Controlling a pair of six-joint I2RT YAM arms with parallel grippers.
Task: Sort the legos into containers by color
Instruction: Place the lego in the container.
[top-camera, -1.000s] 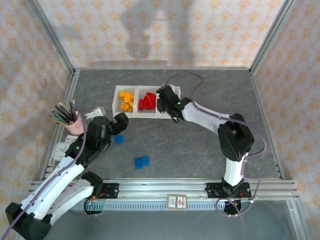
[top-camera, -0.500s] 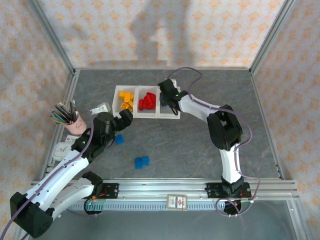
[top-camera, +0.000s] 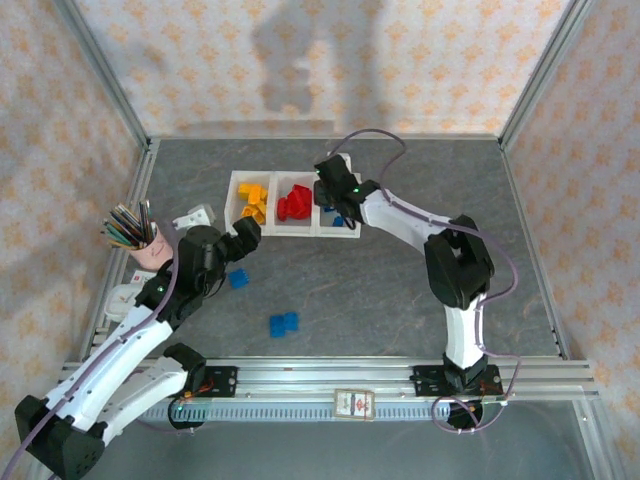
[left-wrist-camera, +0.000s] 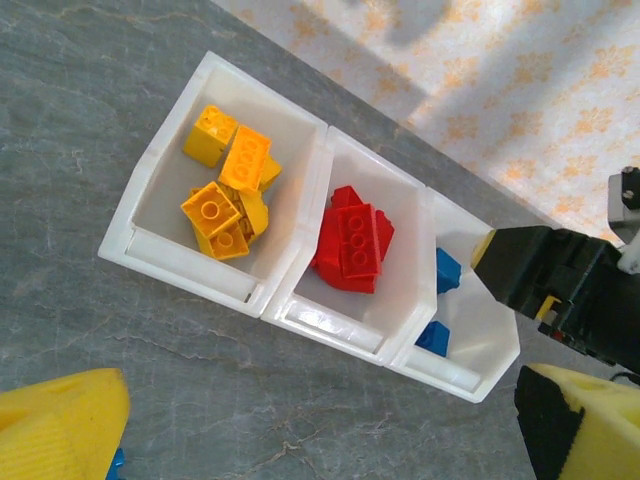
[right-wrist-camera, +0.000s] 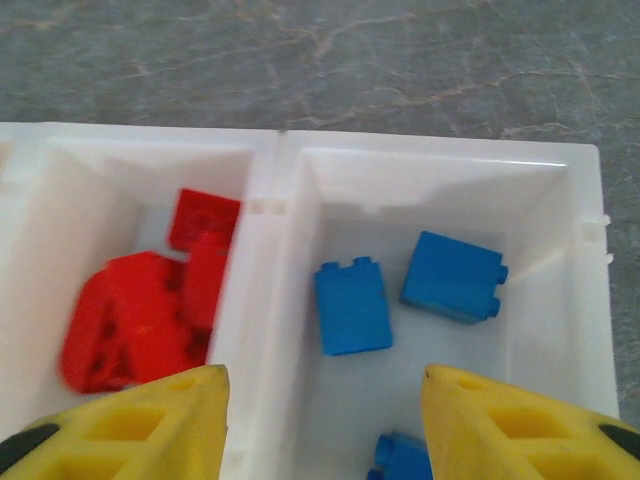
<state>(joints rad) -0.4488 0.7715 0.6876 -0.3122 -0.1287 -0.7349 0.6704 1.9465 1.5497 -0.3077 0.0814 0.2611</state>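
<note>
The containers (top-camera: 272, 229) are three joined white bins at the table's middle back. Yellow legos (top-camera: 252, 200) fill the left bin, red legos (top-camera: 294, 203) the middle one. My right gripper (top-camera: 331, 197) hangs open over the right bin; between its yellow fingers (right-wrist-camera: 150, 420) lie three blue legos (right-wrist-camera: 352, 305), none held. Three more blue legos (top-camera: 238, 279) (top-camera: 284, 323) lie loose on the table. My left gripper (top-camera: 245, 234) hovers open just in front of the bins (left-wrist-camera: 330, 330), nothing between its fingers (left-wrist-camera: 60, 430); the nearest loose blue lego sits just below it.
A pink cup of pencils (top-camera: 142, 245) stands at the left beside my left arm, with small white objects (top-camera: 195, 216) near it. An aluminium rail (top-camera: 320, 375) runs along the near edge. Patterned walls close in the sides and back.
The left gripper has edged up toward the bins. The right arm's elbow shifted while its gripper stayed over the right bin. The loose blue legos have not moved.
</note>
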